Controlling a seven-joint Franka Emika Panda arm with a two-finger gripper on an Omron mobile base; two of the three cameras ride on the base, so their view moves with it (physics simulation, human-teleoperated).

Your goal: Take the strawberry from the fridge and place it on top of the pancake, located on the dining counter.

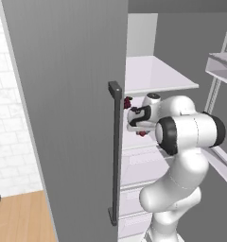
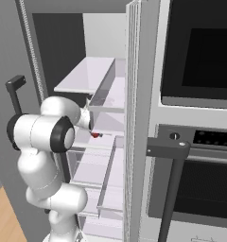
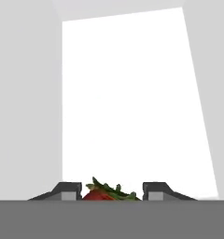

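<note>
In the hand view the tool (image 3: 111, 192) has its two dark fingertips (image 3: 69, 190) standing at both sides of the strawberry (image 3: 107, 192). The red fruit with its green leaves sits exactly between them and nearly fills the gap. Whether the fingertips already press on it or only stand very close to it cannot be told from this view. Behind the strawberry there is a bright white shelf (image 3: 132, 102) and pale grey inner walls.

In the left base view the white arm (image 1: 181, 142) reaches into the open fridge (image 1: 63, 94), and the hand is just behind the edge of the grey door, near the long dark vertical handle (image 1: 116, 151). A darker maroon lump (image 1: 128, 102) is seen just beside the hand, a little above it, close to the door edge. Under the wrist a small red spot shows, but it is too small to say what it is.

In the right base view the strawberry appears as a small red point on a white shelf of the fridge, just in front of the arm's dark joint. Above it is another white shelf (image 2: 84, 75), and below are clear drawers (image 2: 94, 170). To the right of the open fridge door with its dark bar handle stands an oven (image 2: 200, 156).
</note>
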